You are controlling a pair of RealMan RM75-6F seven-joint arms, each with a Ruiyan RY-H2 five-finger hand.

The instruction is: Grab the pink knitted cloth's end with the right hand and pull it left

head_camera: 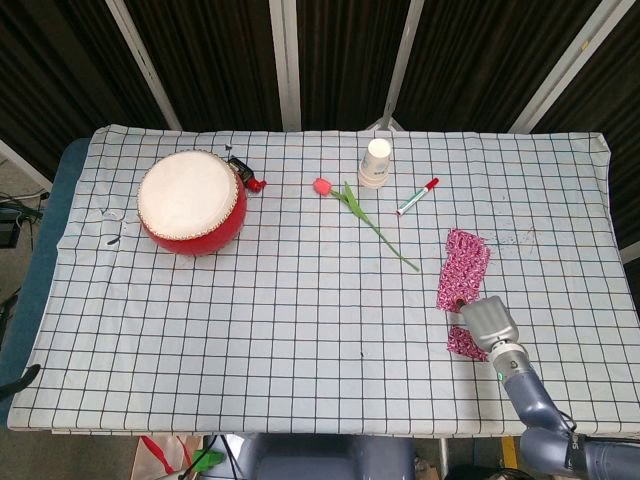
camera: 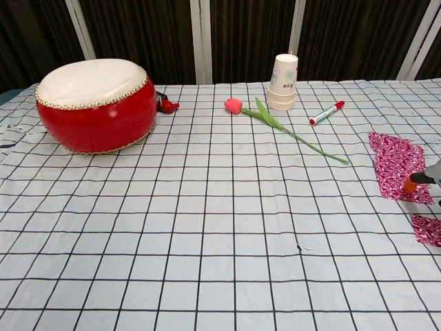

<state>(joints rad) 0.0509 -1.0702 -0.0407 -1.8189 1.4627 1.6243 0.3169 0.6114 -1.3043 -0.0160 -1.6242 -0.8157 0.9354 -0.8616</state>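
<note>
The pink knitted cloth lies flat near the table's right edge, running from far to near. My right hand is over its middle, so the far part shows beyond the hand and the near end shows beside it. In the chest view the cloth lies at the right edge. There an orange-tipped fingertip reaches in over its near edge, and the near end lies below. The cloth is undisturbed and I see nothing held. My left hand's dark fingertip shows at the head view's left edge.
A red drum stands at the far left. A stack of paper cups, a red marker and a tulip lie at the far middle. A checked tablecloth covers the table.
</note>
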